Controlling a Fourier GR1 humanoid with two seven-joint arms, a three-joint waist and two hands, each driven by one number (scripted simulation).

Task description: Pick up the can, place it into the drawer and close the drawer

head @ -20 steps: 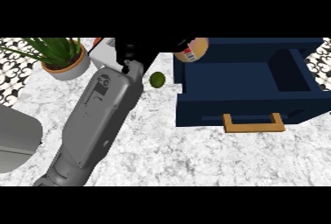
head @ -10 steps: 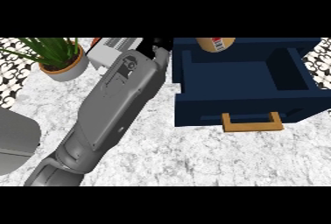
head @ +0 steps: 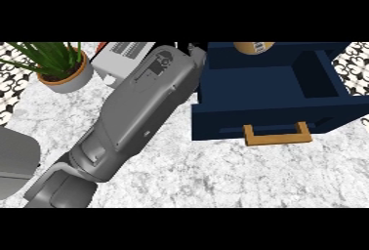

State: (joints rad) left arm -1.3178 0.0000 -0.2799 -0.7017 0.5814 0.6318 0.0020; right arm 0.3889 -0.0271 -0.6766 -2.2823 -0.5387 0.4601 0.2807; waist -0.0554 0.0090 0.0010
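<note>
The can [head: 254,47], tan with a printed label, hangs at the view's top edge over the far end of the open navy drawer [head: 259,114]. My left forearm runs from the lower left up to the top centre. Of my left hand [head: 193,48] only a black strip at the wrist shows, just left of the drawer's back corner. Its fingers are cut off by the top edge where the can is carried. The drawer's inside is bare, and its wooden handle [head: 277,134] faces me.
A potted green plant [head: 63,73] stands at the back left. A white and grey appliance [head: 124,57] sits beside it, partly behind my forearm. A grey rounded shape [head: 14,161] lies at the left edge. Marble counter spreads in front of the drawer.
My left arm has swung to the right, carrying the can from above the drawer's far left corner further along its far end. The forearm now hides a small green fruit seen earlier.
</note>
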